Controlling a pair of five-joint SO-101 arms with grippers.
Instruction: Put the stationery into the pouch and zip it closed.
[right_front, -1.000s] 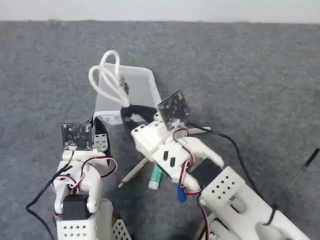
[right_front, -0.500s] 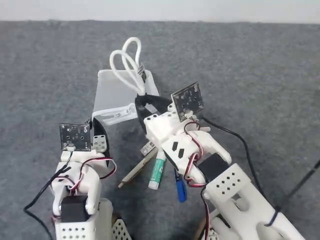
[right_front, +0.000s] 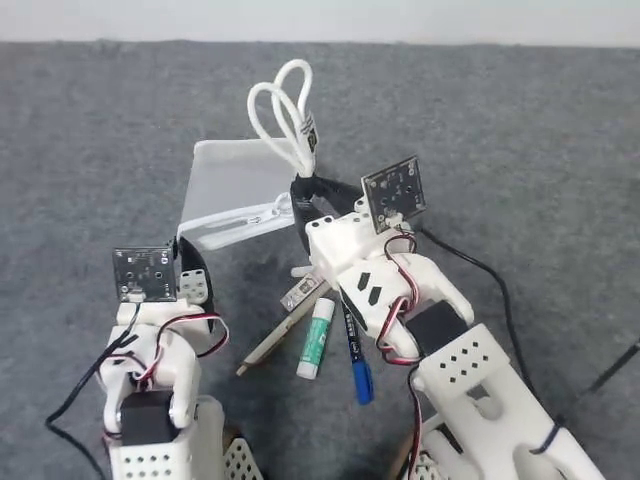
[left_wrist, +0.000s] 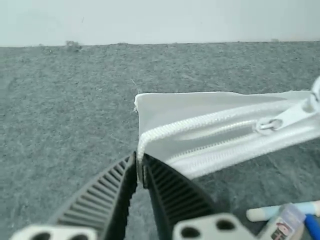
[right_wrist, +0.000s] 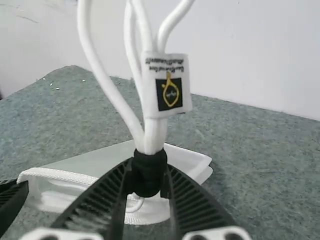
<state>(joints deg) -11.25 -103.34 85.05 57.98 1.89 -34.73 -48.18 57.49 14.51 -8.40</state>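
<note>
Black-ribbed right gripper is clamped on the white cord loop's dark base at the pouch's right end. The left gripper pinches its left zipper corner. Nearer, the glue stick, blue pen and wooden ruler lie outside. Packing and zipping look entirely undone.

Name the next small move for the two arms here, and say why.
Probably the right gripper, shut on the white cord, should pull the zip slider a little farther from the left gripper, which pinches the pouch corner. The zip looks only part open, and the glue stick and pen lie outside.
</note>
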